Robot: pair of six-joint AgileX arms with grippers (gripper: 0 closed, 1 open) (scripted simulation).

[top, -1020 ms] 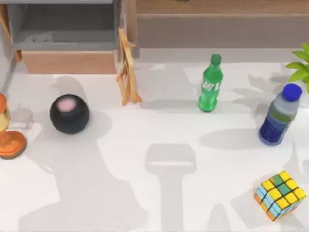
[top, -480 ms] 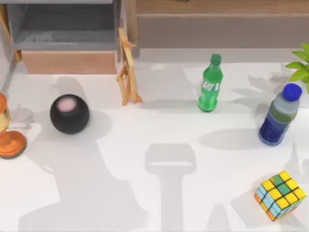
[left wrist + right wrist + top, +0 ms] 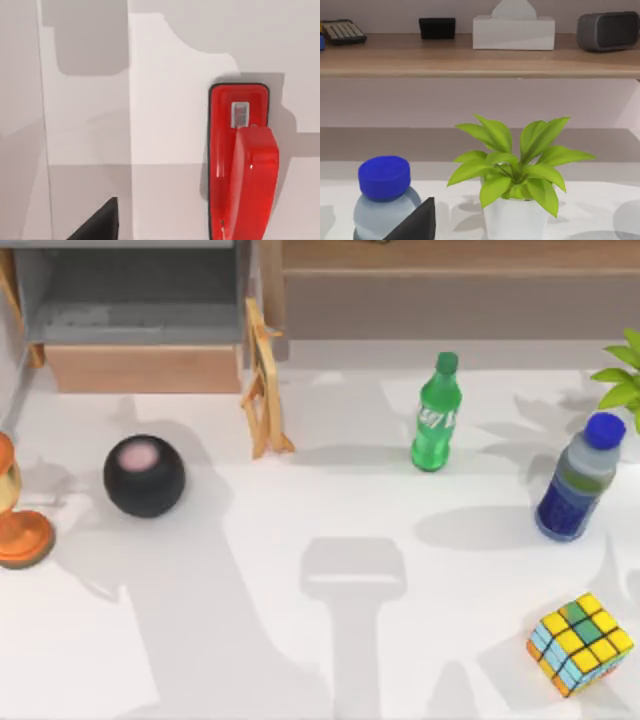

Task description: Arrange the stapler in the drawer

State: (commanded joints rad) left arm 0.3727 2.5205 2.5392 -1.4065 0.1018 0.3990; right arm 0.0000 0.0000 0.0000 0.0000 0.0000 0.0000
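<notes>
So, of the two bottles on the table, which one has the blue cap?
The clear bottle with dark blue liquid, near the table's right edge beside the plant. The other one, the green bottle, stands nearer the middle and has a green cap.

Left-side arm shadow on table (image 3: pixel 300 530) now shifted.

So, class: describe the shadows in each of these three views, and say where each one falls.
Top view: long grey shadows lie across the white table, and the green bottle casts one toward the left. Left wrist view: the stapler throws a soft shadow on the surface beside it. Right wrist view: faint leaf shadows sit beside the plant.
</notes>
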